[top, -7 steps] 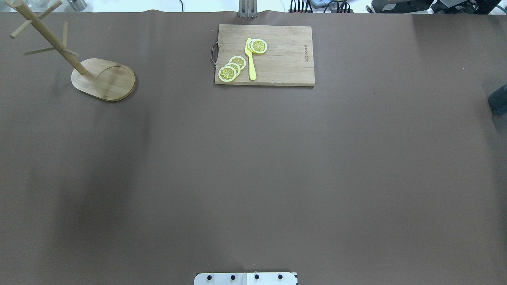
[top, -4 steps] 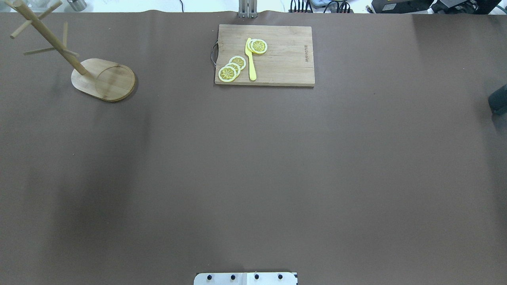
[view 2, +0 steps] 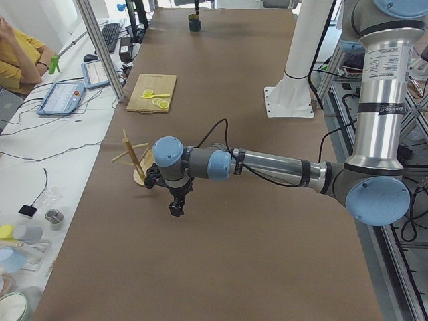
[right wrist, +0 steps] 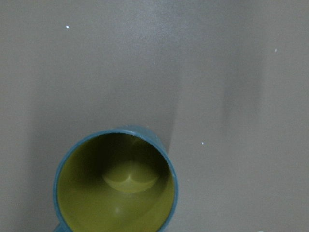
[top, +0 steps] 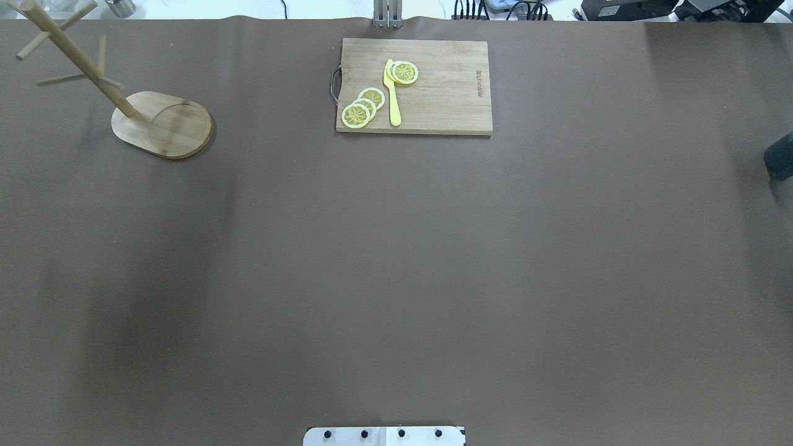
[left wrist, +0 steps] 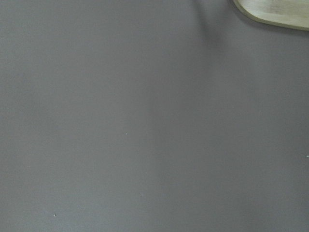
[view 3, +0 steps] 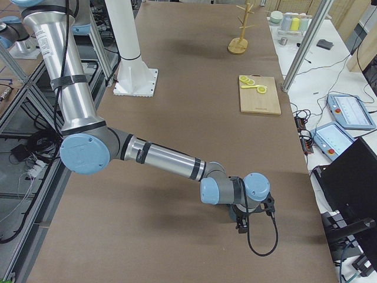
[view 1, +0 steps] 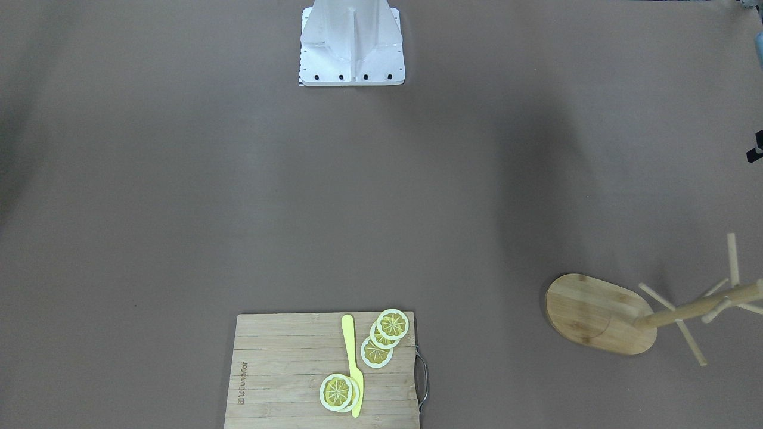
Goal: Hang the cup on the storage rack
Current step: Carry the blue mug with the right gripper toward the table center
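You can see the cup [right wrist: 115, 182] upright on the brown worktop [top: 396, 279] in the right wrist view, its yellow inside open to the camera and its slate-blue rim cut off by the bottom of that picture. From the left end camera, the cup [view 2: 194, 24] sits near the worktop's right end, toward the operators' edge. The right tool [view 3: 240, 224] hangs there, pointing down from its outstretched arm. Only the side cameras show it, so you cannot tell whether it is released or clenched. The storage rack [top: 162, 126] stands at the far left corner of the worktop, well apart from the cup, and all of its thin pegs are bare. The left tool [view 2: 176, 208] points down over the worktop near the rack's oval base. Its state cannot be told either, since the left wrist view shows only bare worktop and a sliver of the base [left wrist: 275, 8] in its top right corner. A wooden cutting board [top: 433, 93] lies at the middle of the far edge. On it are lemon slices [top: 356, 115] and a yellow knife [top: 393, 99].
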Controlling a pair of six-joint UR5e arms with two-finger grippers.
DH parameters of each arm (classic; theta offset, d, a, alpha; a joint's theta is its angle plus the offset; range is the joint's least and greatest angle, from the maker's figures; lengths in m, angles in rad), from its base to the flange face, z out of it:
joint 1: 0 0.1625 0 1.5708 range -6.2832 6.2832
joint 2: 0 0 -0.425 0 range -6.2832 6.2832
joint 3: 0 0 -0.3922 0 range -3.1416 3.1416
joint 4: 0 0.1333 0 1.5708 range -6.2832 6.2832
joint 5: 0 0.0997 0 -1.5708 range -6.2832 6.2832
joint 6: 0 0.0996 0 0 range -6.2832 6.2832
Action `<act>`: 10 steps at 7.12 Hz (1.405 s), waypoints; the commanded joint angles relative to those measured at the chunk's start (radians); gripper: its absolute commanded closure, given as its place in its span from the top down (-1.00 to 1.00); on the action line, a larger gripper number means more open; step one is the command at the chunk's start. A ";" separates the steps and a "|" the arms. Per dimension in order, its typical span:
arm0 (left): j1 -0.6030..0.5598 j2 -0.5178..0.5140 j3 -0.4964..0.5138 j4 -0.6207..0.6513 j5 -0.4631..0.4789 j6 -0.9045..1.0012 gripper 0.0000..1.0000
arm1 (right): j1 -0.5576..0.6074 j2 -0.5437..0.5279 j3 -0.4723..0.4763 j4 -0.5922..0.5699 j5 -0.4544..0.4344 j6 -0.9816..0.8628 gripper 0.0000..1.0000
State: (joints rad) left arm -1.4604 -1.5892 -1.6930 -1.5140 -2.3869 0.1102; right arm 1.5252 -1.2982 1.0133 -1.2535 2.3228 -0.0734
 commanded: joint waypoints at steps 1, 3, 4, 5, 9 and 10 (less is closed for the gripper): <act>0.000 0.000 0.001 -0.002 0.000 0.000 0.97 | -0.020 0.017 -0.018 0.000 -0.043 0.009 1.00; 0.000 0.000 0.001 -0.002 -0.002 0.002 0.97 | -0.042 0.051 -0.039 0.002 -0.045 0.123 0.99; 0.000 0.000 0.000 -0.002 -0.002 0.002 0.97 | -0.048 0.062 -0.048 0.002 -0.045 0.130 0.96; 0.000 0.000 0.000 -0.002 -0.002 0.000 0.97 | -0.048 0.062 -0.062 0.002 -0.046 0.132 0.77; -0.002 0.000 -0.005 -0.002 -0.002 0.000 0.97 | -0.049 0.059 -0.070 0.000 -0.043 0.132 -1.00; -0.002 0.000 -0.008 -0.002 -0.003 0.000 0.97 | -0.049 0.062 -0.058 0.000 -0.037 0.133 -1.00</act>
State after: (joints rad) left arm -1.4612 -1.5892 -1.6981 -1.5156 -2.3888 0.1105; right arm 1.4758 -1.2386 0.9469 -1.2532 2.2810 0.0590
